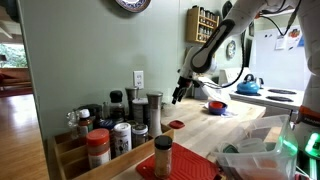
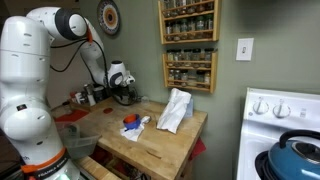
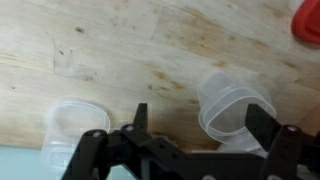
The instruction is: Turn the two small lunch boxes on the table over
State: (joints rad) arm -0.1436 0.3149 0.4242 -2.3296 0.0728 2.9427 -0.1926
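Note:
In the wrist view two small clear plastic lunch boxes lie on the pale wood table (image 3: 120, 40). One lunch box (image 3: 75, 125) sits to the left of the fingers. The other lunch box (image 3: 235, 105) is tilted on its side, its opening facing the camera, just inside the right finger. My gripper (image 3: 200, 125) is open and empty, just above them. In both exterior views the gripper (image 1: 180, 92) (image 2: 125, 92) hovers over the table (image 1: 245, 125) (image 2: 150, 145) near the wall. The clear boxes are too faint to make out there.
A red bowl (image 1: 216, 105) (image 3: 308, 20) and a blue item (image 2: 130, 122) lie on the table, with a white cloth (image 2: 175, 110) further along. A stove with a blue kettle (image 1: 248, 86) (image 2: 295, 160) stands at the table's end. Spice jars (image 1: 120, 125) crowd one end.

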